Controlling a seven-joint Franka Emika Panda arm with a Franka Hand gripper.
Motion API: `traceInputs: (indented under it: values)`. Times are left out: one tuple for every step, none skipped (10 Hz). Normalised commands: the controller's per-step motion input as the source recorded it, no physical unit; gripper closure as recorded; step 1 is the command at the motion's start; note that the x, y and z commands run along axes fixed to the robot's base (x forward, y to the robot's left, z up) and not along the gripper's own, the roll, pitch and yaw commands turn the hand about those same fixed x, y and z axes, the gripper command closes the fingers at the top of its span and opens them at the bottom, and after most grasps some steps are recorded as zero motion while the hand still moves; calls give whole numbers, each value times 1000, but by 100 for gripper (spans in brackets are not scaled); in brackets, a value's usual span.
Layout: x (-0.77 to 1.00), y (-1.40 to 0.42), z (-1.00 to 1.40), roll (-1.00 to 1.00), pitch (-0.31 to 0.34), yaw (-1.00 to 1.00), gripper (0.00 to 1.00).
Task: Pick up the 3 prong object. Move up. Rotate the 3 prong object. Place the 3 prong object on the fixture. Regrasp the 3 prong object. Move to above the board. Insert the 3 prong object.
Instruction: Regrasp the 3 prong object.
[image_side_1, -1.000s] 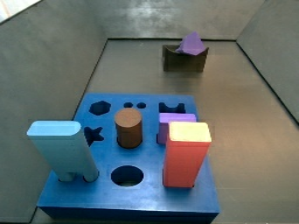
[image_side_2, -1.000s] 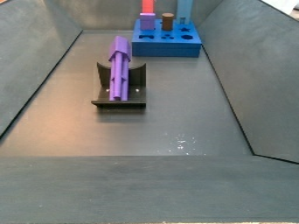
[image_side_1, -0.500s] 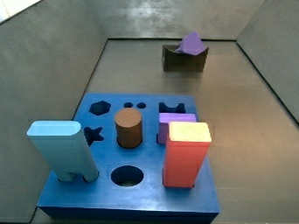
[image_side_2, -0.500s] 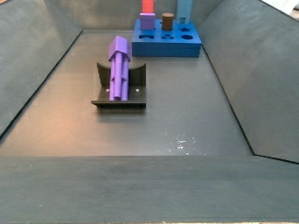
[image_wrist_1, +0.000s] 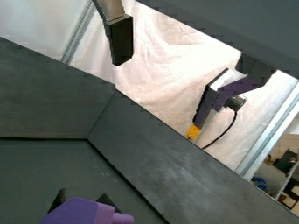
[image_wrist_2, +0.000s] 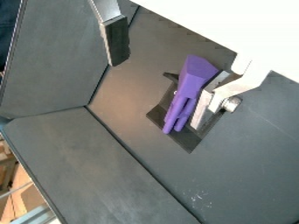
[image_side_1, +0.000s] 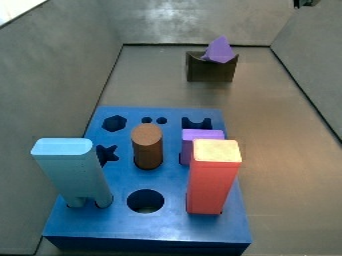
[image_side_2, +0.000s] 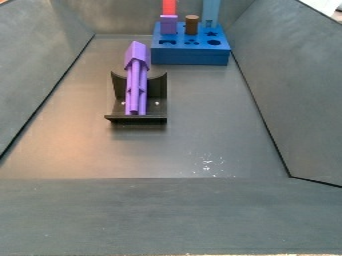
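3 prong object (image_side_2: 136, 76) is lying lengthwise on the fixture (image_side_2: 136, 105), resting in its notch, nothing gripping it; in a side view it shows end-on as a purple tip (image_side_1: 219, 48) sticking up out of the dark fixture (image_side_1: 210, 68) at the far end of the bin. Gripper (image_wrist_2: 176, 48) is up above the fixture, jaws spread wide and empty: one finger (image_wrist_2: 115, 39) and the other finger (image_wrist_2: 226, 88) sit well apart with the peg (image_wrist_2: 186, 91) visible on the fixture (image_wrist_2: 205, 131) below between them, not touching either pad. Blue board (image_side_1: 118, 227) is well apart from the fixture, carrying a light blue block (image_side_1: 70, 172), brown cylinder (image_side_1: 147, 148), red block (image_side_1: 213, 176) and short lilac block (image_side_1: 202, 136). Gripper isn't clearly visible in either side view.
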Motion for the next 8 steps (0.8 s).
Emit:
traceInputs:
  values:
    - [211,-57,-11,189,23,240,0]
    - [201,-59,-15,186,13,216,0]
    - [199,-60,-17,186,11,178,0]
    - [199,-59,-17,185,11,161,0]
    - [196,-59,-19,182,14,136,0]
    - [194,-59,-21,180,16,126,0]
    - [186,-58,-24,169,28,104,0]
    - [182,-57,-24,164,33,97,0]
